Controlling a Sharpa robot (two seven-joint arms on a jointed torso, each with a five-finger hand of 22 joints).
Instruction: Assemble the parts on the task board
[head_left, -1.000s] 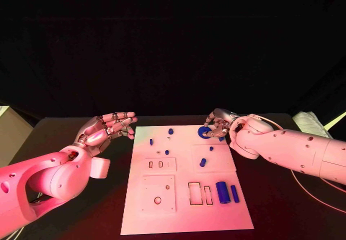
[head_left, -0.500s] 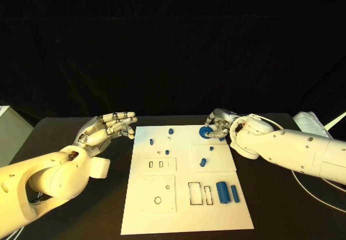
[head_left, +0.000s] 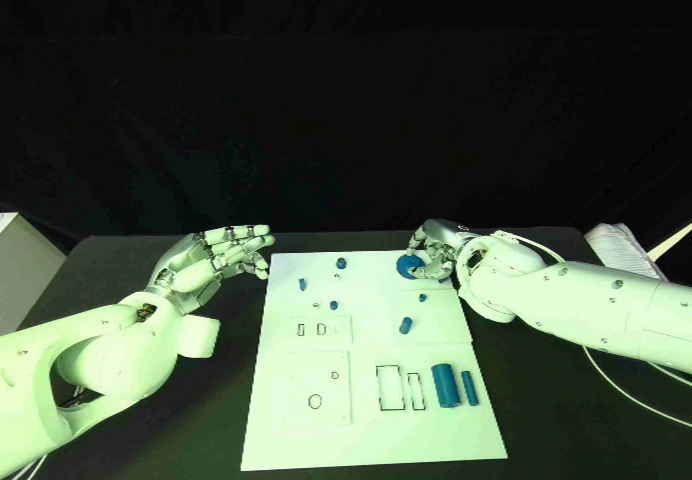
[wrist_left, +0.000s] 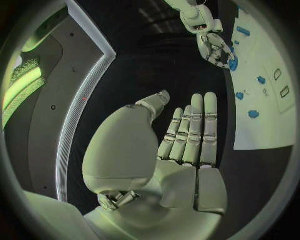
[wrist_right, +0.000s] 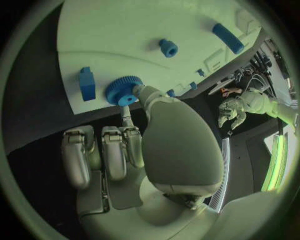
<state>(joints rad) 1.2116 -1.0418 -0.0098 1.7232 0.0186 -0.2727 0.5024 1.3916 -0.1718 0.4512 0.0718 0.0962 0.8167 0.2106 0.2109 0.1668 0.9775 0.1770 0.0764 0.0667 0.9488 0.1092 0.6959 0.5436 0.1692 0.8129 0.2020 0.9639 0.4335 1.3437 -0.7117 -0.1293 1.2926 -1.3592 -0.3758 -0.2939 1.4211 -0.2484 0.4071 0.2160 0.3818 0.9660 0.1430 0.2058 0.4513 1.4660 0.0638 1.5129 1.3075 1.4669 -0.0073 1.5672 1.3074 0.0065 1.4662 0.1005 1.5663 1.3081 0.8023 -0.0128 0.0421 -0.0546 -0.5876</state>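
Gear (wrist_right: 124, 91) teeth clear in wrist view, pinched by right robot hand (head_left: 437, 250); left robot hand (head_left: 216, 255) spread.

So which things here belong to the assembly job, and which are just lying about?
Job: task board; blue gear, held by right hand; two blue cylinders; small blue parts; left hand, empty.
Lying about: white cable; pale object at the table's right corner.

The right hand (head_left: 440, 247) covers part of the blue gear (head_left: 410, 264) at the board's (head_left: 361, 420) one o'clock corner, so whether the gear touches the board stays unclear.
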